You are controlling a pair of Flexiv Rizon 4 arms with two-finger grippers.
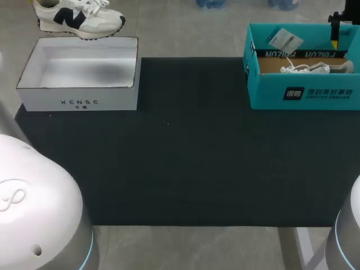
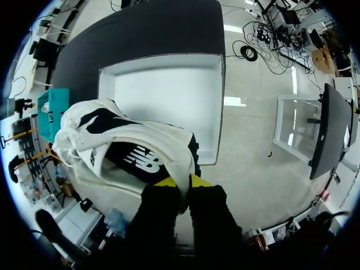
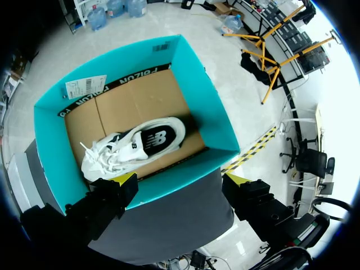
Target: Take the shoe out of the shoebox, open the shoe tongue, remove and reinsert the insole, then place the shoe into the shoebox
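Left tool (image 2: 181, 183) is clamped: both yellow tips are pinched together on the edge of the shoe (image 2: 129, 152), right at the tool's nose. The shoe hangs ahead of the fingers, white with its black logo side turned up to the wrist camera.

Below and beyond it lies the white shoebox (image 2: 163, 90), lid off, with all four rims showing. From the wrist, the shoe covers one corner of that rim, and the rest of the opening is bare white floor. I cannot tell how high the shoe hangs above the rim.

Over to the right tool (image 3: 180, 183). Its fingers are spread wide with nothing between them, hovering over the teal shoebox (image 3: 214, 112). The two yellow tips straddle the nearest wall from above, one toward each end of it.

Ahead of the tool the second shoe (image 3: 135, 143) stands on its sole on the cardboard floor, set diagonally. Its laces point to one corner and its other end is close to the opposite wall, with bare cardboard beyond it up to the far wall.

From the head view, the two boxes sit well apart at the far edge of the dark mat (image 1: 191, 169). There is a broad open stretch of mat between them and back toward the arms' bases.
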